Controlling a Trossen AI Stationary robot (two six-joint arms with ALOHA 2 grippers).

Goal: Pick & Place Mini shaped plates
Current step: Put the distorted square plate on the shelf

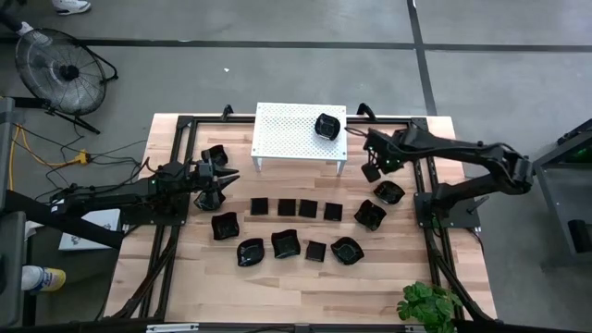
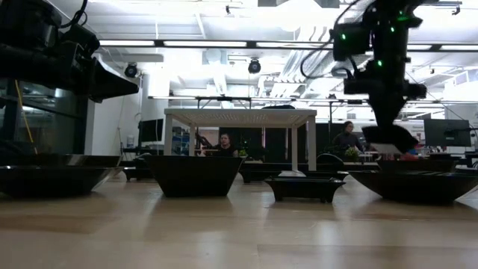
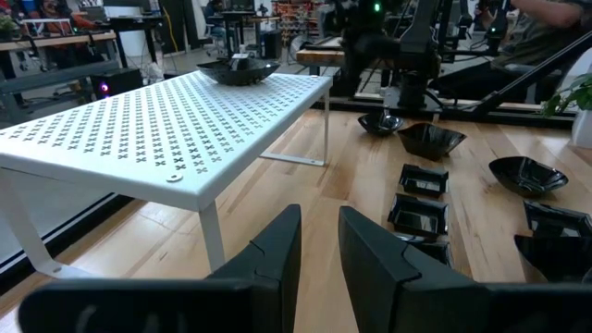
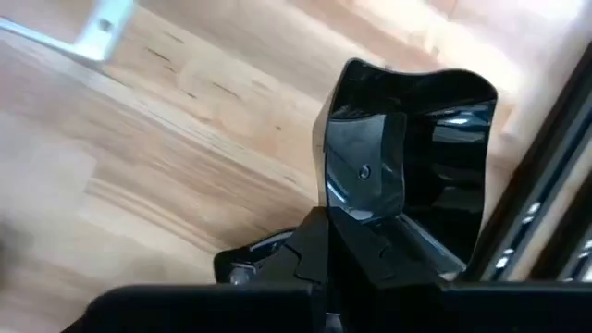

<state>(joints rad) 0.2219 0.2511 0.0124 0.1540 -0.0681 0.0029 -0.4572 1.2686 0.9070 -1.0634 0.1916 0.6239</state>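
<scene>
Fingers right [image 4: 338,217]: closed, gripping plate [image 4: 435,176] | left [image 3: 319,245]: narrowly apart, empty

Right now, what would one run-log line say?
right gripper: jaws shut on glossy black wavy-rimmed mini plate, lifted | left gripper: waiting beside white perforated stand, holding nothing

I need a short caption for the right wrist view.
Right tool shut on the rim of a black plate, held above the wooden table.

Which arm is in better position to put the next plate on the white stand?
Right. The right gripper is shut on a plate beside the stand, where one plate already sits. The left gripper holds nothing, jaws slightly apart.
</scene>
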